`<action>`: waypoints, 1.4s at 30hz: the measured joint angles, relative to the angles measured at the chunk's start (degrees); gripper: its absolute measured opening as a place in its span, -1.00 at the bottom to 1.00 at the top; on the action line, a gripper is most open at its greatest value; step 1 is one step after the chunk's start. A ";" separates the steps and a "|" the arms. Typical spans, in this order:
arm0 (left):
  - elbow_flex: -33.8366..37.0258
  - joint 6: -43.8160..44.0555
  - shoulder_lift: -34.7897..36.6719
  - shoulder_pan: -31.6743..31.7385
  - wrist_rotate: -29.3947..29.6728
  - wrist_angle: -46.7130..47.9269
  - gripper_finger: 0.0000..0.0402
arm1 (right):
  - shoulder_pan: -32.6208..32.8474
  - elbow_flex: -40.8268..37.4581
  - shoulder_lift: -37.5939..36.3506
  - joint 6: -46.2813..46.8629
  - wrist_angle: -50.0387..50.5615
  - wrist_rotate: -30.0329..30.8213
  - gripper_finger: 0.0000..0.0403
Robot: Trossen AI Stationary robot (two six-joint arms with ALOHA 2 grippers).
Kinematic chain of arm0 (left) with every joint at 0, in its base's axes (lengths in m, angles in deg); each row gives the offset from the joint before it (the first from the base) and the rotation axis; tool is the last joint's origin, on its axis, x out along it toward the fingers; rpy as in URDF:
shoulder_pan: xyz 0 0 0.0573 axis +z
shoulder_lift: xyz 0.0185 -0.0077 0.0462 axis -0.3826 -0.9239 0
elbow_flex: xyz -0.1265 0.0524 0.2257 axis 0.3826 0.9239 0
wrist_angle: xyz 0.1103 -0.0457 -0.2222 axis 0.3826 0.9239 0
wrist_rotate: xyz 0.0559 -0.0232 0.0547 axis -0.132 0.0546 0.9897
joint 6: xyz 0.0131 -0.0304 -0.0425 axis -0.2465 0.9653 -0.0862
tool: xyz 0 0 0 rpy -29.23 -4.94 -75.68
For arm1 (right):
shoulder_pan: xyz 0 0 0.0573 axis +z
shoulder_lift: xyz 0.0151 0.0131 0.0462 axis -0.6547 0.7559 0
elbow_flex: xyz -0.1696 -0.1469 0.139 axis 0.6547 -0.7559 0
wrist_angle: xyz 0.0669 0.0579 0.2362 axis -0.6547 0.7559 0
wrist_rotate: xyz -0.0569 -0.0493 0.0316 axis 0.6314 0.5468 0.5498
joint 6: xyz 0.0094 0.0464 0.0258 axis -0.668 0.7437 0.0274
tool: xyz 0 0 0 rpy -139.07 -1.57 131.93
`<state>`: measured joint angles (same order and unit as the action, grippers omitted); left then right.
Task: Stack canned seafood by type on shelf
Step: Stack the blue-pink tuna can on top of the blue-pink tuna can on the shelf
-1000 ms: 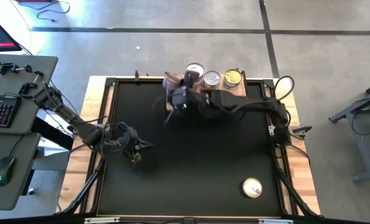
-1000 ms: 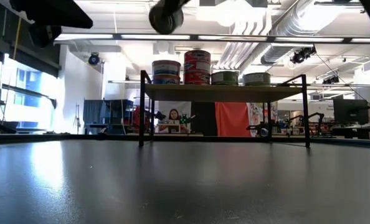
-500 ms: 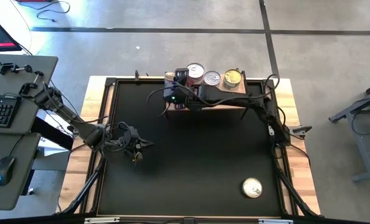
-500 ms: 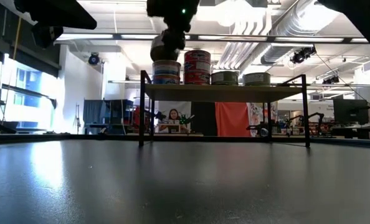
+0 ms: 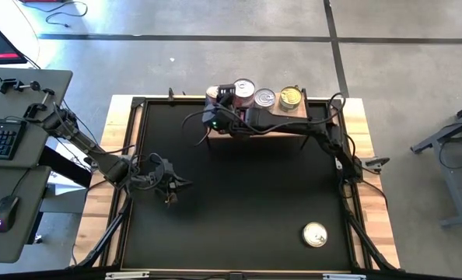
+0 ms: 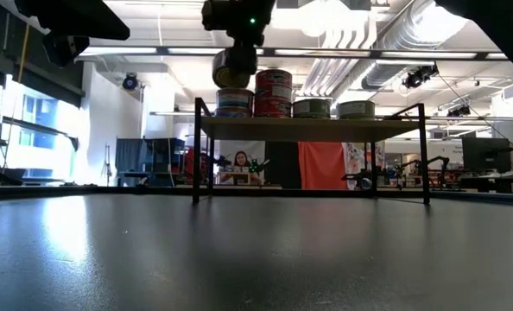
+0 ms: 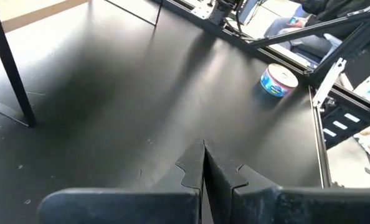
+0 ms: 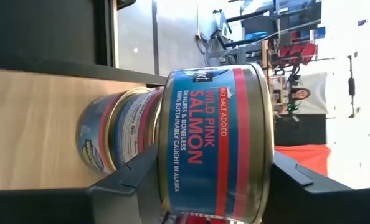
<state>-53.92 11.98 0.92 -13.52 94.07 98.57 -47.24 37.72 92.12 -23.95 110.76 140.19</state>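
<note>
The right gripper point(image 8: 216, 186) is clenched on a salmon can point(image 8: 219, 140) (blue and red label, "wild pink salmon"), 1 finger on each flat face, the can carried upright. In the low view the can point(image 6: 233, 67) hangs just above the blue-labelled stack point(image 6: 234, 102) at the shelf's point(image 5: 289, 123) 9 o'clock end. To that stack's 3 o'clock stand a red-labelled stack point(image 6: 274, 93) and 2 lower tins. The step in hand looks like placing this can on its matching pile; the next move calls for centring it over the pile, lowering it to rest, then letting go.

The left gripper point(image 7: 203, 168) waits with fingers pressed together, low over the mat at the table's 9 o'clock side. 1 loose can point(image 5: 315, 234) lies toward the table's 5 o'clock corner, well apart from the shelf, not yet sorted.
</note>
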 joint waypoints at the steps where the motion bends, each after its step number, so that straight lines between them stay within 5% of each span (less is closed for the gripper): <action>1: 0.00 0.02 0.00 0.00 0.00 0.01 -1.00 | 0.15 0.00 0.00 -0.94 -0.05 0.41 -0.07; 11: 0.00 0.03 0.00 -0.02 -0.04 0.05 -1.00 | 0.21 0.09 -0.01 -4.15 -4.27 2.78 -0.07; 20: 0.00 0.08 0.00 -0.02 -0.07 0.08 -1.00 | -1.69 0.09 -0.03 1.98 -3.10 3.45 -0.07; 32: 0.00 0.08 0.00 -0.04 -0.04 0.32 -1.00 | -2.69 0.09 -0.04 1.73 -1.50 -4.42 -0.07; 42: 0.00 -0.01 0.00 -0.02 -0.04 0.58 -1.00 | -3.29 0.09 -0.20 2.13 0.04 -4.03 0.09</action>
<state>-53.92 11.97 0.92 -13.54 94.02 99.16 -50.52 37.81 91.92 -21.82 110.80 136.16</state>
